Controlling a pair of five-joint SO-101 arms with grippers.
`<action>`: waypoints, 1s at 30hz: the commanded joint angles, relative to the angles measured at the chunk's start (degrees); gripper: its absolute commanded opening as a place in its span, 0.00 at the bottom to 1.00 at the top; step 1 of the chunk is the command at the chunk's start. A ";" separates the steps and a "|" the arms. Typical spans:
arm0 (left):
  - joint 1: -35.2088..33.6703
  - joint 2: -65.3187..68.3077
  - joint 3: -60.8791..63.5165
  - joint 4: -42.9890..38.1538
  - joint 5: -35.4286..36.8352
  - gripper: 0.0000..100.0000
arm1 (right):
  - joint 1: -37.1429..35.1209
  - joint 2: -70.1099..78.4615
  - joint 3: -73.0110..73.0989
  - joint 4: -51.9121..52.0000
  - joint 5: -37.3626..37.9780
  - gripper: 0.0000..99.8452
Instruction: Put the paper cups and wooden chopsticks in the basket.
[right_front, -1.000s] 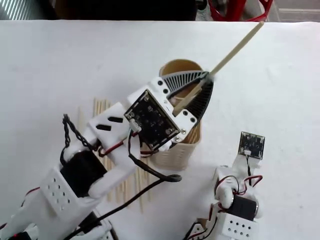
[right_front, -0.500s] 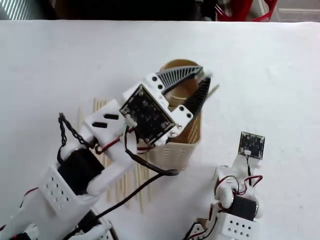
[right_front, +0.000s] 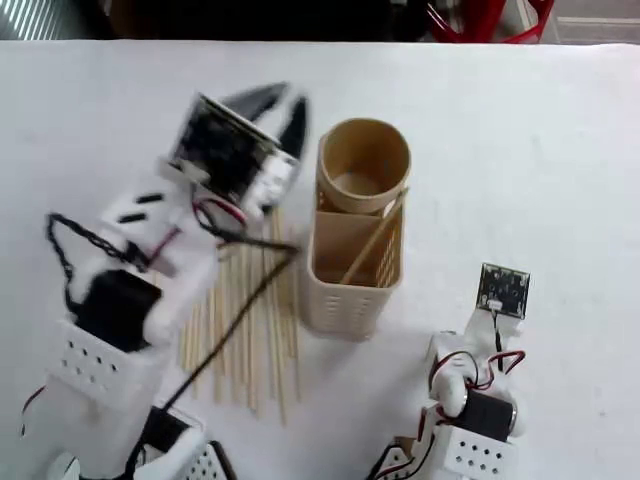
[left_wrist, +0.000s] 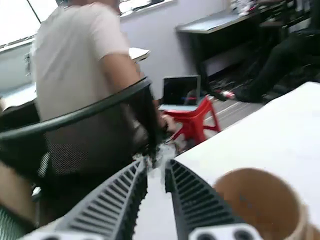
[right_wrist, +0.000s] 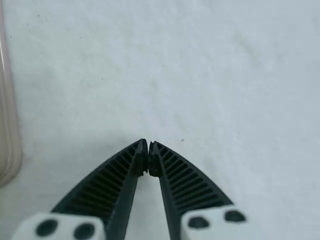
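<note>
From where I stand, the job looks partway done. One paper cup (right_front: 362, 165) sits upright at the far end of the basket (right_front: 345, 300), seemingly in its own compartment, though the rim hides how deep it goes. A single chopstick (right_front: 368, 245) leans slantwise in the nearer compartment. The rest of the wooden chopsticks (right_front: 245, 320) lie in a loose row on the white table (right_front: 560, 150), just beside the basket on the left arm's side. The left gripper (right_front: 292, 95) hangs above the table next to the cup, beyond the far end of that row. Its wrist camera shows the jaws parted by a narrow gap with nothing between them. The right gripper (right_wrist: 148, 150) points down at bare table on the other side of the basket, its tips pressed together and empty. I'd judge the step in hand to be drawing the left arm back after placing a stick in the basket. The next move calls for the left arm to fold back to its rest pose beside the row, with no stick in its claw. I can make out no readable label or writing on the cup or the basket.
</note>
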 joint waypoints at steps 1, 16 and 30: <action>-15.08 -0.92 2.20 2.02 6.68 0.08 | 0.40 -0.40 0.53 0.31 0.00 0.02; -30.55 6.55 30.33 1.32 5.19 0.09 | 0.31 -0.40 0.53 0.31 0.00 0.02; -29.76 43.03 14.24 5.01 5.45 0.09 | 0.31 -0.40 0.53 0.31 0.00 0.02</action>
